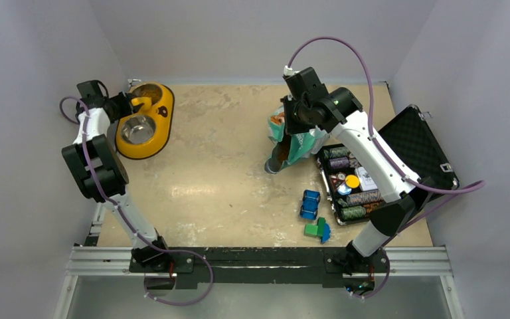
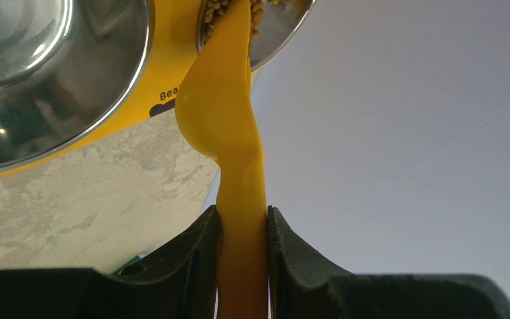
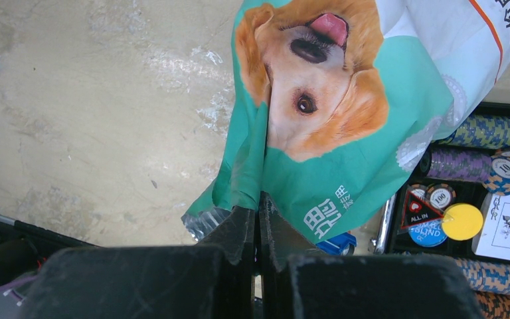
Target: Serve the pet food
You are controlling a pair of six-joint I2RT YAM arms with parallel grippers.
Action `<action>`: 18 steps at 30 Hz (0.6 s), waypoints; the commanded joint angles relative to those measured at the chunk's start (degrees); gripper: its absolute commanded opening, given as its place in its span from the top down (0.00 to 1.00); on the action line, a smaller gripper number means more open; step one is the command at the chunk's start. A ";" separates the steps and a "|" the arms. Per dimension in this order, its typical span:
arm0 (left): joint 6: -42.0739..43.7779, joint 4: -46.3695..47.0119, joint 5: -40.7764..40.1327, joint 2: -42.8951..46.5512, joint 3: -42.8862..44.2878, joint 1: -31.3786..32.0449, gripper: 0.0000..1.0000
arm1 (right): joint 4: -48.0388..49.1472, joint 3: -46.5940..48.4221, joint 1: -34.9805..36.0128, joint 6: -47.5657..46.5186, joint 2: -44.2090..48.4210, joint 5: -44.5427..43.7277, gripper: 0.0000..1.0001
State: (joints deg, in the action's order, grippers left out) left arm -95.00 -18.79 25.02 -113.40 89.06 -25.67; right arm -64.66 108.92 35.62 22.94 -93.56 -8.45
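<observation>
My left gripper (image 2: 242,222) is shut on the handle of a yellow scoop (image 2: 234,113). The scoop's far end reaches into the far steel bowl (image 1: 147,92) of a yellow double feeder (image 1: 163,113), where pet food (image 2: 212,12) pellets show. The feeder's near bowl (image 2: 40,60) is bare steel. At the table's centre right, my right gripper (image 3: 259,207) is shut on a fold at the edge of the teal pet food bag (image 3: 352,159), which has a dog's face printed on it. The bag (image 1: 297,143) hangs below that gripper (image 1: 292,126); what it holds is hidden.
An open black case (image 1: 415,143) of poker chips (image 3: 485,131) lies right of the bag. A blue toy car (image 1: 310,204) and a green-and-blue toy (image 1: 317,230) sit near the front edge. Grey walls enclose the table on three sides.
</observation>
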 commanded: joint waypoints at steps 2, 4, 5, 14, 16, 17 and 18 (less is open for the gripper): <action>-0.45 -13.04 -0.40 -1.78 10.87 0.31 1.00 | 4.01 1.80 -0.53 -0.05 4.29 -2.01 1.00; -1.18 -17.34 -0.55 -2.92 13.94 0.35 1.00 | 4.02 1.82 -0.61 -0.08 4.30 -2.04 1.00; -1.52 -19.68 -0.50 -3.58 15.43 0.40 1.00 | 4.02 1.87 -0.60 -0.06 4.27 -1.95 1.00; -4.23 -33.63 -0.50 -7.20 24.42 0.58 1.00 | 4.01 1.73 -0.60 -0.04 4.70 -1.90 1.00; -4.44 -36.03 -0.79 -8.30 27.28 0.64 1.00 | 3.94 1.77 -0.59 -0.01 4.63 -1.63 1.00; -4.75 -36.69 -0.57 -8.99 28.44 0.62 1.00 | 3.93 1.83 -0.63 0.00 4.60 -1.65 1.00; -5.23 -36.59 -0.24 -9.27 29.36 0.62 1.00 | 3.93 1.86 -0.58 -0.02 4.57 -1.64 1.00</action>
State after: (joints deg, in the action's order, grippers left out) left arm -97.62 -48.45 24.62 -121.10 113.36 -25.34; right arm -64.66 108.92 35.57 22.94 -93.56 -8.43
